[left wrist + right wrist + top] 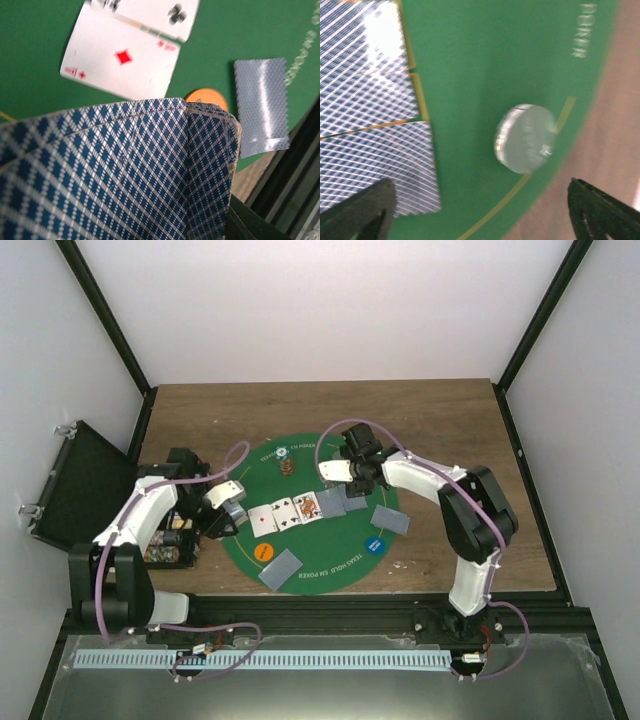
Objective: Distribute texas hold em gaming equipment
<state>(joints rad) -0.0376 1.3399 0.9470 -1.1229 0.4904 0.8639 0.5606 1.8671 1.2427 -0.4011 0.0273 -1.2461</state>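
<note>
Three face-up cards point(285, 513) lie at the green mat's point(330, 575) centre, with face-down cards point(281, 568), an orange disc point(263, 551) and a blue disc point(375, 545) nearer its rim; your left gripper point(232, 508) clamps the deck point(115, 170) and your right gripper point(480, 184) hangs spread over a pale disc point(525, 137) at the rim, so distribution looks unfinished.

You see a pale disc point(525, 138) on the green mat point(470, 75), right of face-down cards point(365, 100); your claw point(479, 200) gapes wide.
</note>
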